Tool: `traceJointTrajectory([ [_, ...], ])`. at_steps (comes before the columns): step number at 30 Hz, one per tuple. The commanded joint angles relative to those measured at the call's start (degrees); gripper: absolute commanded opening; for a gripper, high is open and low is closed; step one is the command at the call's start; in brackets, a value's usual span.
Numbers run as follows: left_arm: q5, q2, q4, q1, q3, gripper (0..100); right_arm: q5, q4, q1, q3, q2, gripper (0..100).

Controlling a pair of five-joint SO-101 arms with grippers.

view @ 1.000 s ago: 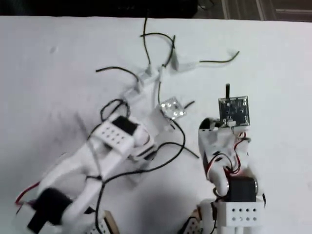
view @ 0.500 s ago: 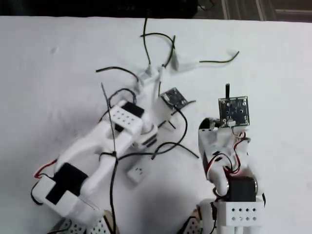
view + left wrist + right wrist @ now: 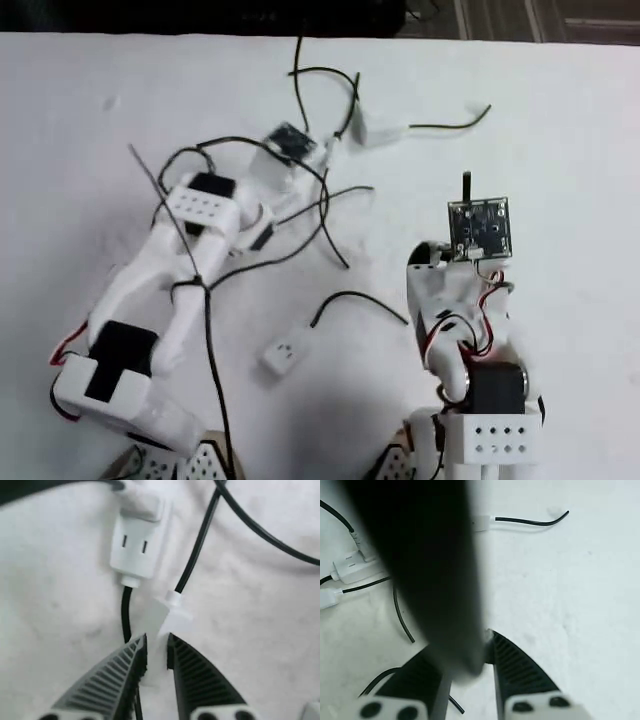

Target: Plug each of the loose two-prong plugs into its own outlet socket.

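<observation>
Moving since a second ago: the left arm (image 3: 150,280) has swung from the middle of the counter (image 3: 560,150) toward its far side, dragging its black cords along. The right arm (image 3: 455,310) has kept its place.
Lone outlet socket (image 3: 284,354): lies on the counter between the two arms, where it was half a second ago. Its cord (image 3: 350,297) curls toward the right arm.
Left hand (image 3: 156,645): closed tight on a white plug (image 3: 162,617), pinching its body. The plug's black lead (image 3: 200,540) leaves from the end away from the hand.
Two-slot socket (image 3: 134,545): just beyond the held plug and apart from it, slots facing the wrist camera.
Spare plug (image 3: 378,128): rests at the far side of the counter, beside the tangle of cords.
Right hand (image 3: 480,652): a dark blurred bar (image 3: 430,570) crosses in front of it, so I cannot tell its grip.
Hidden or cut off: the held plug's prongs cannot be made out. A second white body (image 3: 142,502) touching the two-slot socket runs off the frame's edge.
</observation>
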Motion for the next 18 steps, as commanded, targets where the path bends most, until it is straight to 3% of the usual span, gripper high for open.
traceJointTrajectory([
  [1, -0.18, -0.31, -0.35, -4.18, -4.31, 9, 0.53, -1.01, 0.13, -0.44, 0.22, 1.7],
  [13, -0.44, -0.48, 0.44, -9.36, -9.23, 9, 0.53, -1.01, 0.13, -0.44, 0.22, 1.7],
  [18, -2.99, -1.8, 12.66, -6.2, -13.1, 17, 0.53, -1.01, 0.13, -0.35, 0.22, 1.7],
])
